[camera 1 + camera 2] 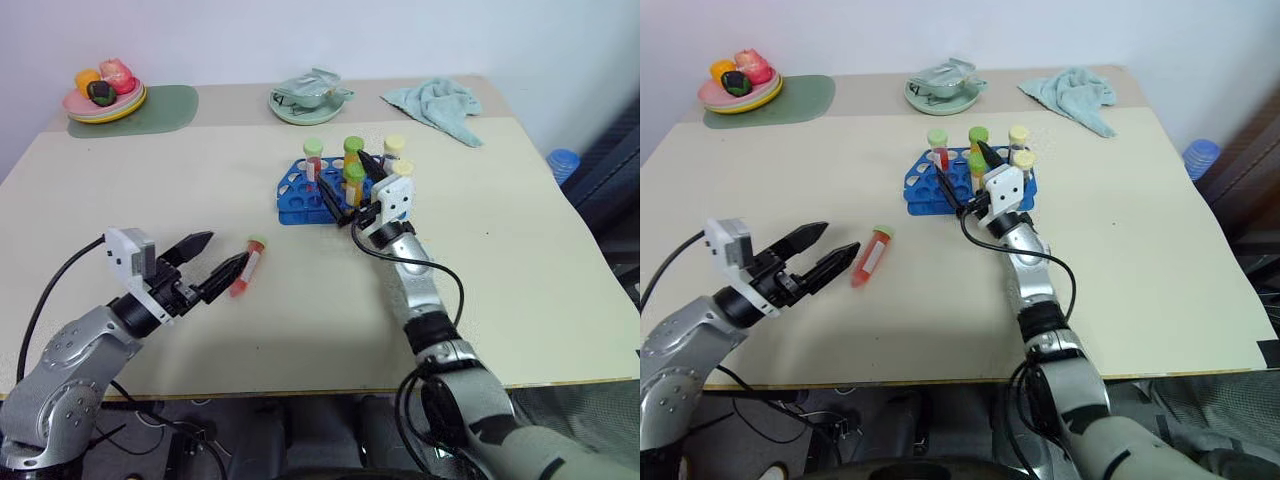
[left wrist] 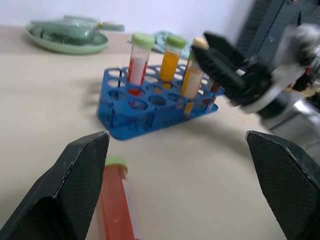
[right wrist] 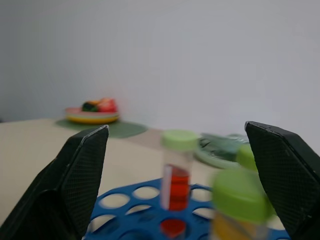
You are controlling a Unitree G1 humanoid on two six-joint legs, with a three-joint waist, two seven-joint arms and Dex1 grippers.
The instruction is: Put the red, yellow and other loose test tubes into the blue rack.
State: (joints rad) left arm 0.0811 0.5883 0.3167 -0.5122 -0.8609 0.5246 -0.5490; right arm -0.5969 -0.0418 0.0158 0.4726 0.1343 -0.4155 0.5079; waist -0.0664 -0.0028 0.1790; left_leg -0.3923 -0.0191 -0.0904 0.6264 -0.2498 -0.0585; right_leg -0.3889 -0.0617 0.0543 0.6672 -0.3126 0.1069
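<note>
The blue rack (image 1: pixel 300 196) stands at the table's middle. Several capped tubes are upright in it: a red one with a green cap (image 1: pixel 313 163), yellow ones (image 1: pixel 353 152) and cream-capped ones (image 1: pixel 396 146). My right gripper (image 1: pixel 350 186) is open at the rack's near right side, with a yellow green-capped tube (image 3: pixel 239 202) standing between its spread fingers, untouched. One loose red test tube (image 1: pixel 246 268) with a green cap lies on the table to the rack's near left. My left gripper (image 1: pixel 226 252) is open and level, its fingertips well higher than that tube (image 2: pixel 115 202), not touching it.
A plate of toy fruit (image 1: pixel 104 97) sits on a green mat (image 1: pixel 165 108) at the far left corner. A green dish (image 1: pixel 310 98) and a teal cloth (image 1: pixel 438 104) lie along the far edge. A blue object (image 1: pixel 562 162) stands off the table's right side.
</note>
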